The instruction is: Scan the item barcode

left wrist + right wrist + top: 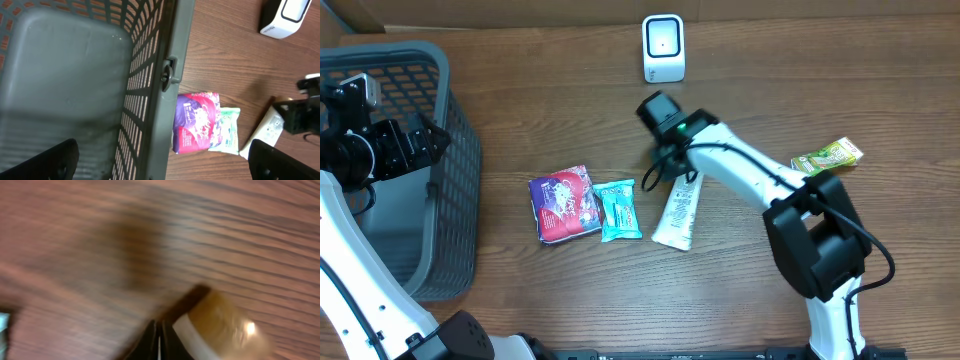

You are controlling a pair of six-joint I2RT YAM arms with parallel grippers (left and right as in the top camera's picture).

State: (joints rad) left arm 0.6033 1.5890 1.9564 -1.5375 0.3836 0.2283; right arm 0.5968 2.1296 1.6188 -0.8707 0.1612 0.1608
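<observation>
The right claw [158, 341] has its dark fingers pressed together against the wood-grain table [520, 90]. The blurred wrist view shows nothing between them. Just to its right lies a glossy, rounded end with a white band, seemingly part of the long white plastic tube [677, 213], the task's thing, which lies flat and stretches away under this claw. On the claw's other side, close to the tube, lie a crinkly teal foil packet [619, 210] and a puffy purple foil packet [563, 204], side by side. The white rounded box scanner [663, 47] stands well beyond the claw, with bare wood between. A green packet [827, 156] lies behind the arm's elbow. The left claw [165, 162] is spread wide above the rim of the grey plastic lattice basket [460, 170], its smooth floor below.
</observation>
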